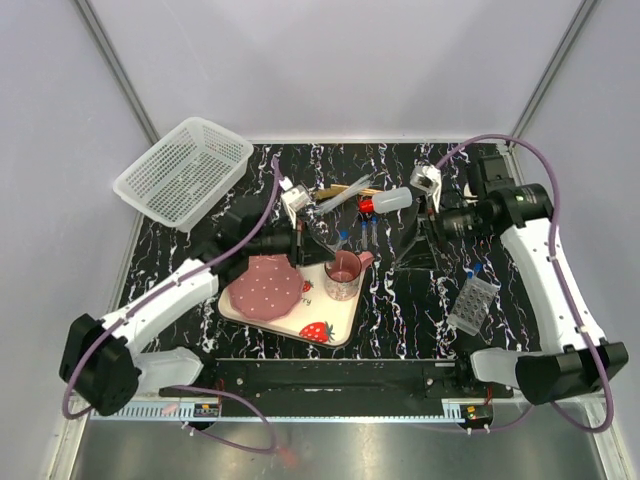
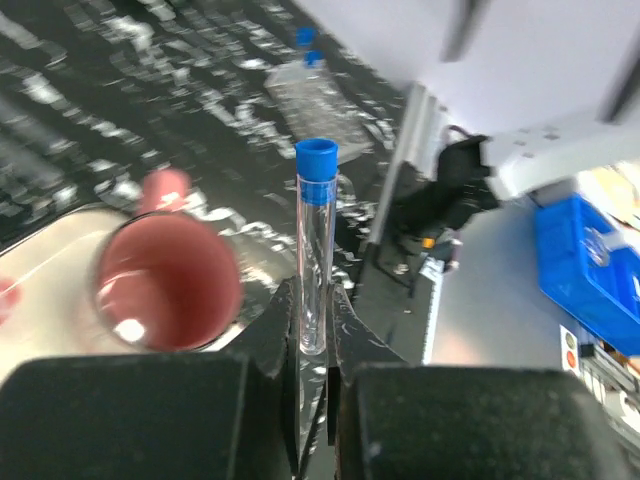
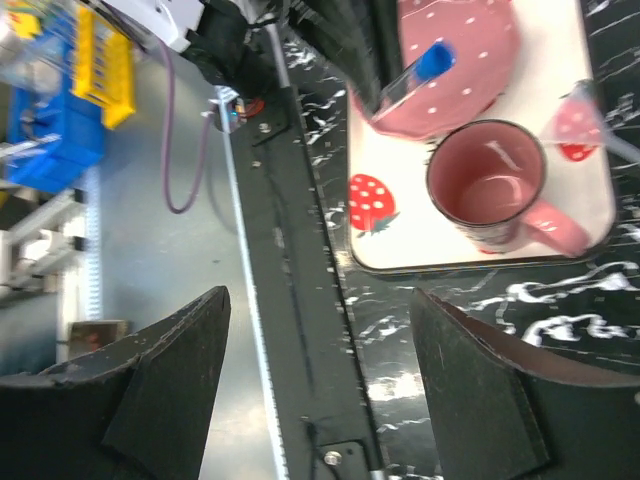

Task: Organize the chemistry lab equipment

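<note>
Left gripper (image 2: 313,335): I am clamping my jaws on the clear blue-capped tube (image 2: 314,250), over the tray (image 1: 345,325) beside the pink cup (image 2: 170,285) | right gripper (image 3: 318,370): jaws hanging apart, empty | plan: I am aiming for my right gripper, gripping firmly, holding the tube until that gripper closes on it before loosening.

On the marbled desk (image 1: 410,312), a strawberry-print tray (image 1: 343,316) bears a pink plate (image 1: 266,288) and cup (image 1: 342,276); a white basket (image 1: 160,186) sits far-left.
</note>
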`<state>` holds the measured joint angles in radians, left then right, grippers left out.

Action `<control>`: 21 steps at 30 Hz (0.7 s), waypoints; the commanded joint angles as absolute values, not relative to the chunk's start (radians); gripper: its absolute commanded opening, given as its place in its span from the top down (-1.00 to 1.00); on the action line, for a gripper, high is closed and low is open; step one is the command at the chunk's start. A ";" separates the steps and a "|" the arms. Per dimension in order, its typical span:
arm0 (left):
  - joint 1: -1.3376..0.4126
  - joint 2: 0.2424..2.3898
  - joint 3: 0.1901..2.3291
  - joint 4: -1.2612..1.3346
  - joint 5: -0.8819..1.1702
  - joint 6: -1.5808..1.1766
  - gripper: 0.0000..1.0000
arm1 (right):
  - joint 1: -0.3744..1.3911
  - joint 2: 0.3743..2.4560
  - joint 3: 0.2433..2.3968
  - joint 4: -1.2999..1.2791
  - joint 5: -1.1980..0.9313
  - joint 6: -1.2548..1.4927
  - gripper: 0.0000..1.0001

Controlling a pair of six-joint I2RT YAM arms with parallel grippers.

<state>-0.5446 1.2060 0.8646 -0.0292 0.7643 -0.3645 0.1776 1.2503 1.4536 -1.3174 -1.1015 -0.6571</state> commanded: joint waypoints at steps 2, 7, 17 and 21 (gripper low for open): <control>-0.734 1.144 0.824 0.340 0.660 -0.561 1.00 | 0.213 1.325 1.463 -1.229 -1.158 -0.411 -0.56; -0.833 1.198 0.853 0.371 0.581 -0.574 1.00 | 0.218 1.304 1.408 -1.151 -1.173 -0.305 -0.55; -0.920 1.324 0.960 0.357 0.542 -0.571 1.00 | 0.236 1.269 1.345 -1.097 -1.160 -0.270 -0.39; -0.928 1.345 0.969 0.362 0.537 -0.583 1.00 | 0.245 1.267 1.333 -1.095 -1.121 -0.275 -0.09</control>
<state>-0.9188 1.3365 0.9100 0.2863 0.5678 -0.5705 0.2306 1.3006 1.3411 -1.1206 -1.1419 -0.2878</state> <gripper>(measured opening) 0.067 0.603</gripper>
